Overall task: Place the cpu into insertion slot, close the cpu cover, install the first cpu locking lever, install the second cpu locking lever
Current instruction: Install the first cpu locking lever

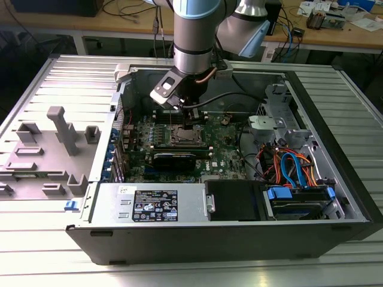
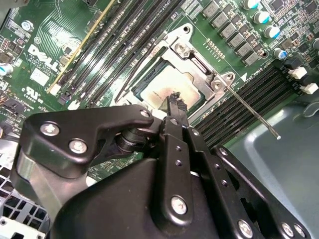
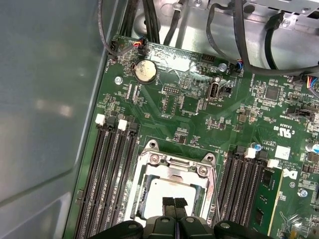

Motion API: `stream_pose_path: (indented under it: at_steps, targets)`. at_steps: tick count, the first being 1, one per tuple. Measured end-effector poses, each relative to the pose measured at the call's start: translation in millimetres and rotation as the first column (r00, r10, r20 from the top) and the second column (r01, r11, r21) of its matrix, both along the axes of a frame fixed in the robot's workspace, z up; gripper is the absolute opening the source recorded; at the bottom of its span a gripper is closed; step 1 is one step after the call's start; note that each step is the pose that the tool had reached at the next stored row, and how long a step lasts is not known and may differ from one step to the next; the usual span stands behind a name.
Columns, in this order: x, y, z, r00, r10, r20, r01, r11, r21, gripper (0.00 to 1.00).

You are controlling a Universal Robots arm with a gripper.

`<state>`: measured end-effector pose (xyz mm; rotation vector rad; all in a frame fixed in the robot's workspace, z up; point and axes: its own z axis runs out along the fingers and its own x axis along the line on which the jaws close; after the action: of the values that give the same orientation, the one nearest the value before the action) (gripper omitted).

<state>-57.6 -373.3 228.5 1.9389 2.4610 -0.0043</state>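
The hand (image 3: 174,202) is closed, empty, and positioned over the chip (image 3: 160,191) in the socket (image 2: 143,82), apparently for pressing down.

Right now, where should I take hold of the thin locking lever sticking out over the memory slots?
Grip the locking lever near its free tip, pinching across the thin rod from above. Its root sits by the cpu cover, while the far end stands out past the memory slots with open space around it, so there is probably room to close on it.
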Motion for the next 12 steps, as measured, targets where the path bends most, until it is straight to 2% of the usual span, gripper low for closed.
stream_pose_path:
  at_steps: [12]
  targets:
    - [0.0, 0.0, 0.0, 0.9999, 0.01, 0.0, -0.01, 0.9999, 0.0, 0.11]
